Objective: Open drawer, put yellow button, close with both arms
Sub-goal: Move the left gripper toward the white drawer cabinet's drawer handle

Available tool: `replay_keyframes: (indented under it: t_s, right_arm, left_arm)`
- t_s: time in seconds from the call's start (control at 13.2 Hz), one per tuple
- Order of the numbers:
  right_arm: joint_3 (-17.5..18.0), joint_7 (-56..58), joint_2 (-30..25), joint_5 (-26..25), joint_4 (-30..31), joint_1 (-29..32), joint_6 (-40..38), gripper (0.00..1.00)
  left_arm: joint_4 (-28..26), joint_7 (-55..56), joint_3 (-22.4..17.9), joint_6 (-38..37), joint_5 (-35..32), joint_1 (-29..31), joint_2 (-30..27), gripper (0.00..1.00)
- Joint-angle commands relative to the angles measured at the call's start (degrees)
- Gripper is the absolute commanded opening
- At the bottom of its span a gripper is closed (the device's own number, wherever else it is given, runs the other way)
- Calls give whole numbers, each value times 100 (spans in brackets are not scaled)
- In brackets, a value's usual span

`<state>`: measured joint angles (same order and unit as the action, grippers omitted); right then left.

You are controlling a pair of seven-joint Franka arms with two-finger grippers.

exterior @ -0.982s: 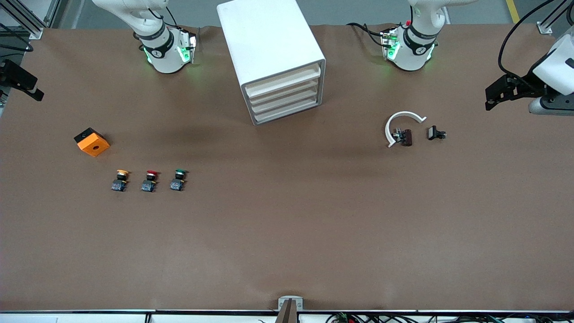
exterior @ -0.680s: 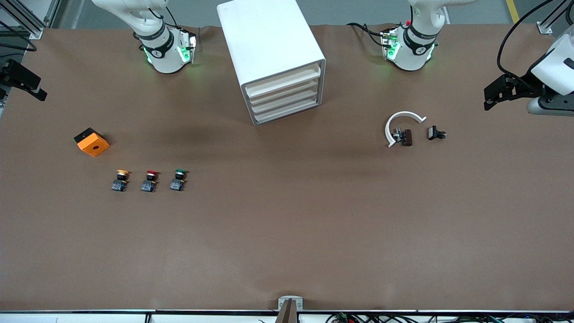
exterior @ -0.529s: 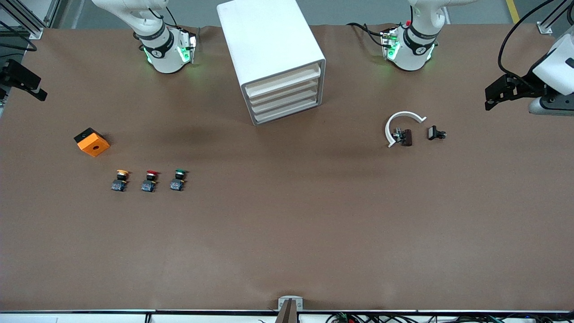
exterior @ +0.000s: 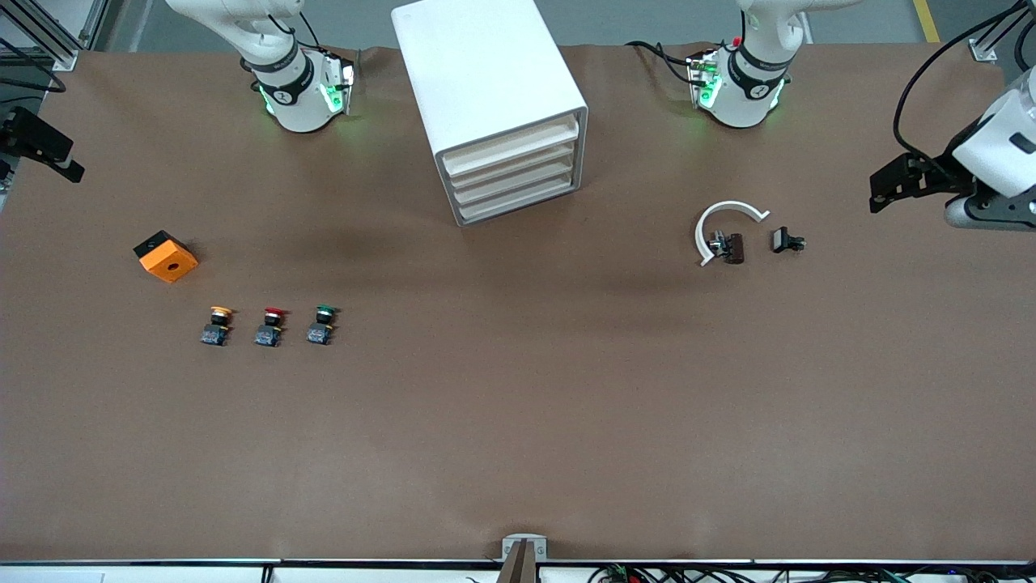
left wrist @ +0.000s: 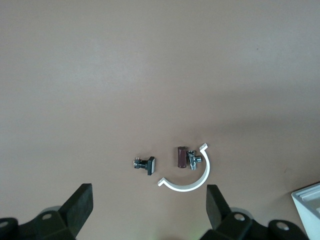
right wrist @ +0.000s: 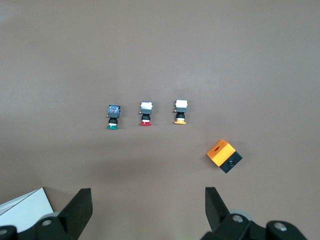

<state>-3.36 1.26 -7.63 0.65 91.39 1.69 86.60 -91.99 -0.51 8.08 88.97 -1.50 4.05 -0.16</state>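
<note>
Drawer (exterior: 511, 147) shut, yellow button (exterior: 217, 324) on table, left gripper (left wrist: 149, 207) and right gripper (right wrist: 148, 207) aloft, jaws open, empty.

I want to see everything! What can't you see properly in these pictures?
- Front view: right gripper is partly cut off by the picture's edge.
- Front view: inside the top drawer is hidden; it is shut.
- Left wrist view: small parts by the white curved piece are too tiny to name.

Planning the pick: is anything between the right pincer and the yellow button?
Nothing visible. The right pincer, open, hangs at the table's edge; bare table lies between it and the yellow button. The orange block sits just off that line.
</note>
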Motion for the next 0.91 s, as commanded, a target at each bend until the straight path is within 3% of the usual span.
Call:
replay_keyframes:
  t_s: [0.0,0.45,0.83]
  right_arm:
    - [-16,-39,16,49,-130,-2,-30,100]
    - [-51,-55,77,23,-121,77,-91,100]
    - [-60,-3,305,49,-130,191,-91,100]
  left_arm:
    - [120,811,35,6,176,-44,235,100]
    - [85,4526,519,-29,447,-667,902,100]
    - [129,7491,545,24,1097,-1389,1570,100]
